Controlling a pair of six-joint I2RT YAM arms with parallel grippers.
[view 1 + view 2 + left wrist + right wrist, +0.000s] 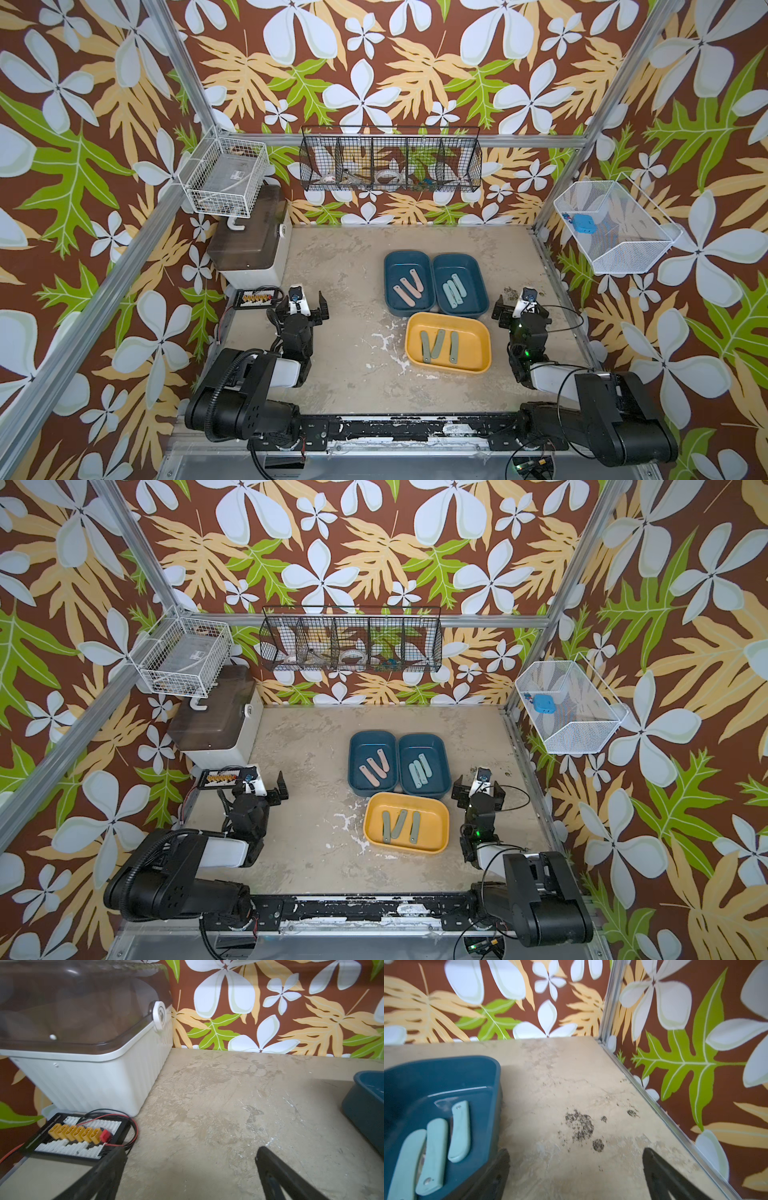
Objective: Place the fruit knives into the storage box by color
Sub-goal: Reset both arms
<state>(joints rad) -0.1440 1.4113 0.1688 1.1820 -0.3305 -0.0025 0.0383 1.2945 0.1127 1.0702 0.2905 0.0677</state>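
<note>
at the near edge the left arm (291,332) and the right arm (525,328) sit well apart, one at each side of the desk (353,291). the left jaws stand wide apart over bare desk with nothing between them. the right jaws are spread just as wide and empty, close beside the right-hand blue tray. nearest of the three trays is one yellow tray (473,340), holding three grey-green fruit knives (454,347) (two meet in a v, the third lies just beside them). beyond it two dark blue trays stand side by side, touching: the left blue tray (405,264) holds three pale pink fruit knives (402,296), and the right blue tray (457,266) holds three light blue fruit knives (451,296), lying close together. so all nine knives lie in trays, one colour to each. one black connector board (253,298) lies by the left jaws. farther back at the left stands one white lidded box (249,232), and three wire baskets hang on the walls.
</note>
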